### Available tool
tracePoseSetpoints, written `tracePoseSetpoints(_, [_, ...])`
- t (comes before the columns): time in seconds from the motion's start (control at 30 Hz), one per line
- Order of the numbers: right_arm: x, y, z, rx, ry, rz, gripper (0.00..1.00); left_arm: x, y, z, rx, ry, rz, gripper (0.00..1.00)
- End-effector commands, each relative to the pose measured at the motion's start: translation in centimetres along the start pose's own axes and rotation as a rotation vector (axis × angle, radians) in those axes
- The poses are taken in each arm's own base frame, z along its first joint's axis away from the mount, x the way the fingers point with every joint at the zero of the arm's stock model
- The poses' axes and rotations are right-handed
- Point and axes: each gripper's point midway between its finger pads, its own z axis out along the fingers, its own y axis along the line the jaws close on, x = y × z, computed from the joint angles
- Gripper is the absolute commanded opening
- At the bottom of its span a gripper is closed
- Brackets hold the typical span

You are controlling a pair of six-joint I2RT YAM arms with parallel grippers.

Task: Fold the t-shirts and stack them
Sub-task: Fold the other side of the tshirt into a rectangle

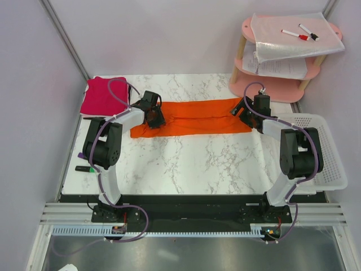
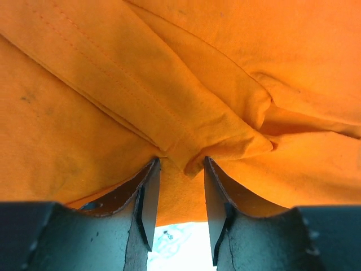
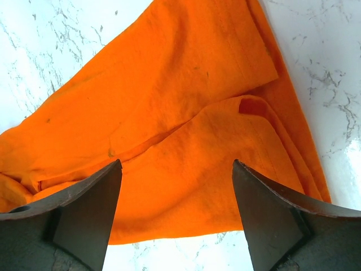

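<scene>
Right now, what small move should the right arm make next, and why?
Probably lower the right tool and close on the end of the orange t-shirt: it hangs wide open over the cloth, gripping nothing, while the left tool straddles a fold at the other end.

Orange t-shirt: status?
Left gripper narrowed around a fold, grip unclear. Right gripper open over right end of orange t-shirt. Shirt folded lengthwise, nothing on it.
</scene>
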Motion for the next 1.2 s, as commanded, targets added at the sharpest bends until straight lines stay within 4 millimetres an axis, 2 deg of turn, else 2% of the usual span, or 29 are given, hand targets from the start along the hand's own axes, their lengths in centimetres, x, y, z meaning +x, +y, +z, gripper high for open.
tracePoseSetpoints(0.0, [-1.0,1.5,0.2,-0.056,-0.024,0.000,0.86,-2.1,-0.5,-0.7,0.002,-0.085,-0.031,0.44])
tracePoseSetpoints(0.23, [-0.8,1.5,0.3,-0.057,-0.019,-0.001,0.86,-2.5,-0.8,-1.6,0.026,-0.117,-0.033,0.45])
tracePoseSetpoints(0.37, [-0.7,1.6,0.5,-0.064,-0.016,-0.001,0.86,-2.7,-0.9,-2.0,0.049,-0.142,-0.030,0.64])
tracePoseSetpoints(0.5, [-0.5,2.0,0.6,-0.075,-0.012,-0.015,0.87,-2.5,-1.1,-1.5,0.054,-0.127,-0.032,0.66])
tracePoseSetpoints(0.73, [-0.8,2.3,0.3,-0.065,-0.022,-0.049,0.87,-2.6,-1.2,-0.5,0.051,-0.123,-0.034,0.44])
tracePoseSetpoints(1.0, [-0.8,2.4,0.2,-0.070,-0.020,-0.052,0.87,-2.9,-1.4,0.3,0.050,-0.116,-0.029,0.29])
tracePoseSetpoints(1.1, [-1.0,2.6,0.1,-0.071,-0.025,-0.054,0.87,-3.1,-1.5,0.3,0.051,-0.121,-0.023,0.20])
tracePoseSetpoints(1.13, [-1.0,2.7,0.0,-0.075,-0.026,-0.056,0.87,-3.2,-1.6,0.1,0.052,-0.124,-0.020,0.10])
tracePoseSetpoints(1.17, [-1.2,2.7,-0.1,-0.075,-0.030,-0.060,0.87,-3.5,-1.7,-0.2,0.055,-0.131,-0.020,0.06])
